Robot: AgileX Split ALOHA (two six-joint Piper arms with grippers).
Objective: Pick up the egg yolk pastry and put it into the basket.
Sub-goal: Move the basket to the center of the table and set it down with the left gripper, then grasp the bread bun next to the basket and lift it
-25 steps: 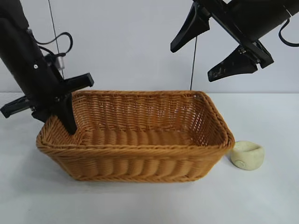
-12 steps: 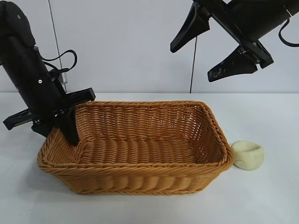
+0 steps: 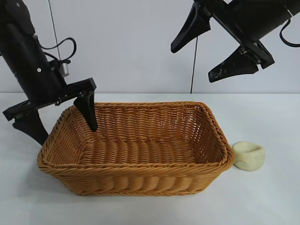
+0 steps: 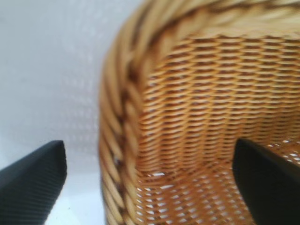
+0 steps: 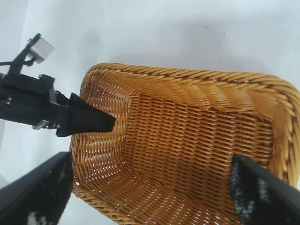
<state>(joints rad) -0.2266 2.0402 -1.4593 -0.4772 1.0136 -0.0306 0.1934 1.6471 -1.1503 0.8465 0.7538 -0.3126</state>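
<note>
From outside, you see the pastry (image 3: 248, 155) on the table just right of the basket (image 3: 136, 176). It looks small, light and soft, so pinch its round sides gently.

Your right claw (image 3: 213, 49) hangs wide open, high above.

The left wrist shows the left claw (image 4: 150, 183) open, straddling the basket rim.

The right wrist shows no pastry.

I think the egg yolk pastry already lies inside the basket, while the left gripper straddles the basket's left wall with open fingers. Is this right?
Not quite. The egg yolk pastry lies on the table outside the basket, by its right end, as the exterior view shows. The rest holds: the left gripper straddles the left wall with open fingers.
</note>
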